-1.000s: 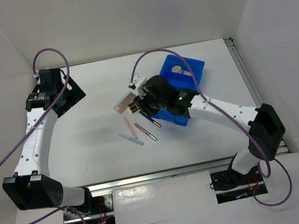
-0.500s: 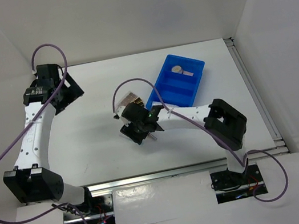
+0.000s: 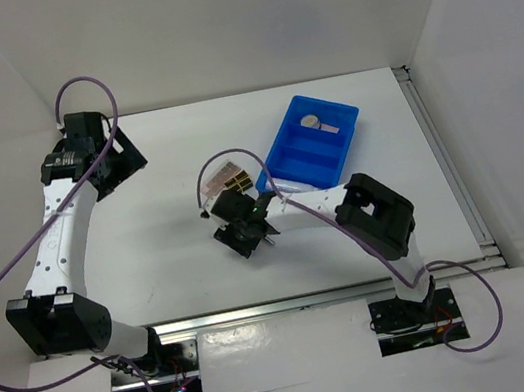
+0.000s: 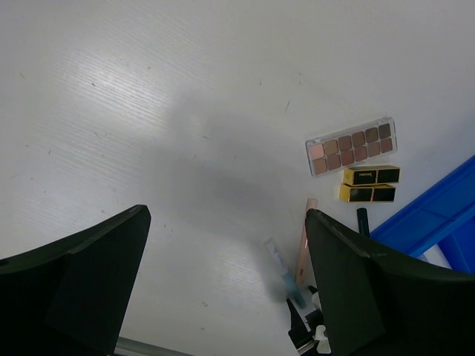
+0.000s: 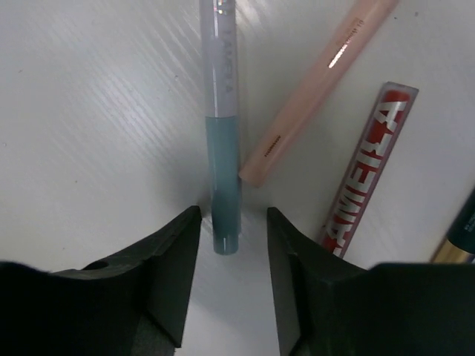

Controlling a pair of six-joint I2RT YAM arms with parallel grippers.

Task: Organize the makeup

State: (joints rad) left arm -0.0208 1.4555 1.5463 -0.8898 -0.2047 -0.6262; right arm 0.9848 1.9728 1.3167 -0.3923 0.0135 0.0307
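My right gripper is down at the table among the thin pencils. In the right wrist view it is open, and its jaws straddle the teal end of the clear tube with small gaps on both sides. A pink pencil and a red-lettered pencil lie just right of the tube. The shade palette and two black-and-gold sticks lie behind them. A round compact lies in the blue bin. My left gripper is open and empty, held high at the far left.
The blue divided bin stands at the back right, just beyond the right arm's elbow. A dark stick lies at the right edge of the right wrist view. White walls close in the table on three sides.
My right gripper has moved from beside the blue bin leftward and toward the front, down onto the pencils, and now straddles the tube's end. The left arm shifted slightly, then stayed still.
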